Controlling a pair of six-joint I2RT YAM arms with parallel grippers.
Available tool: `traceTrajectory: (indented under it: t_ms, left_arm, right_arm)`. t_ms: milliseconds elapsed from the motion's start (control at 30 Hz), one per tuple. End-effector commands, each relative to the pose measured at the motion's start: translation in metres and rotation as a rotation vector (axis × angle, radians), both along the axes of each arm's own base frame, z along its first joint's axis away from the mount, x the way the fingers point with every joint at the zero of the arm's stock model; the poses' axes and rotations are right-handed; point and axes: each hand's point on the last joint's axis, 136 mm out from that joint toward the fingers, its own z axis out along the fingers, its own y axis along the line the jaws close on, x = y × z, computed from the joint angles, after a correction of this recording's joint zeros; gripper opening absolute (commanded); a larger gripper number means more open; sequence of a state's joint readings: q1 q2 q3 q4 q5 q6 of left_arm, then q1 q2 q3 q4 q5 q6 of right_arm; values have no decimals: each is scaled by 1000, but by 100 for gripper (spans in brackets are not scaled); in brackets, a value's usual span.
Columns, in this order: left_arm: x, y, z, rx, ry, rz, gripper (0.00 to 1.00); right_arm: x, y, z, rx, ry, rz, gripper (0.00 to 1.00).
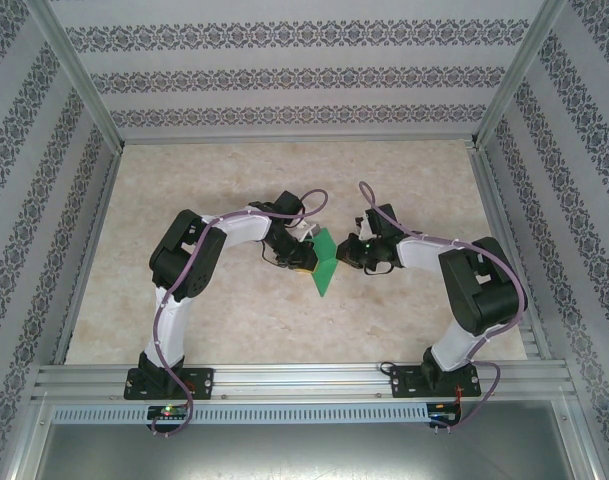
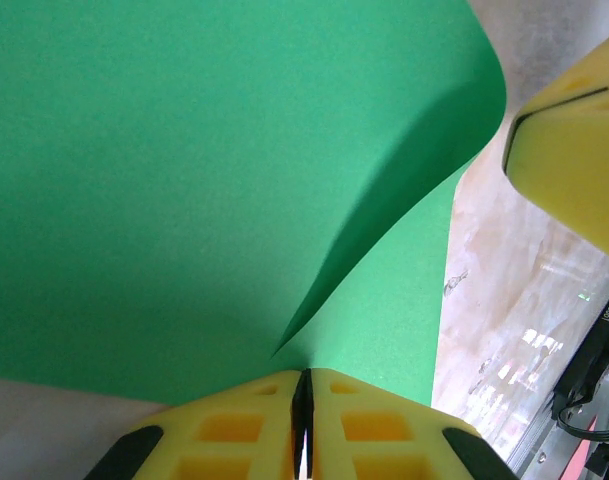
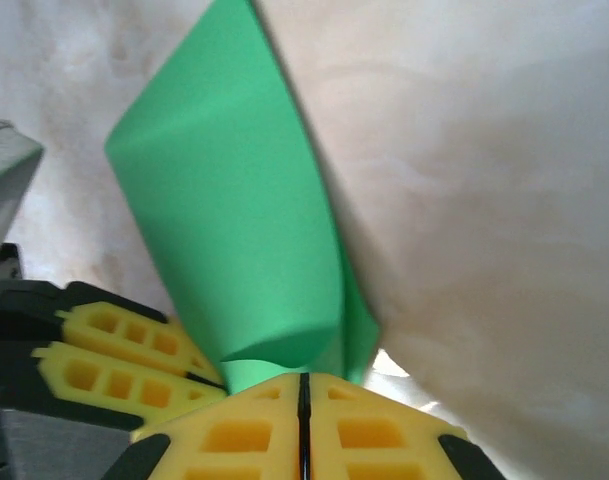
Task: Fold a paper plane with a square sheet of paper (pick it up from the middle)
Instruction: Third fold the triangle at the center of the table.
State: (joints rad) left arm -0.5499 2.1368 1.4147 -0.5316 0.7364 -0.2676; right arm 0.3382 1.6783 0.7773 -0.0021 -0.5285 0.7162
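Over the pale desk (image 1: 234, 320), left fingers (image 2: 234, 430) are pinching the bowed green paper (image 1: 325, 262) while right fingers are closing beside it. Lining up its edges before creasing is probably mattering most.

Bright, even light, with a soft shadow across the square sheet of paper (image 2: 184, 180) up close.

The square sheet of paper (image 2: 184, 180) is cropped beyond the left jaws; its pinched edge is hidden between them.
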Motion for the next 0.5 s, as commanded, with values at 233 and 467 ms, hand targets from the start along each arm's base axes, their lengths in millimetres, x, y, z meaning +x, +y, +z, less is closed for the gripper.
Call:
traceTrajectory:
  t_ms: [233,467]
  left_arm:
    - [-13,42,-61,249,29,7,14]
    - [-14,43,-61,253,28,4,14]
  right_arm:
    - [6,26,-9,36,19,43,8]
    - [6,-1,-33,-130,42,11,7]
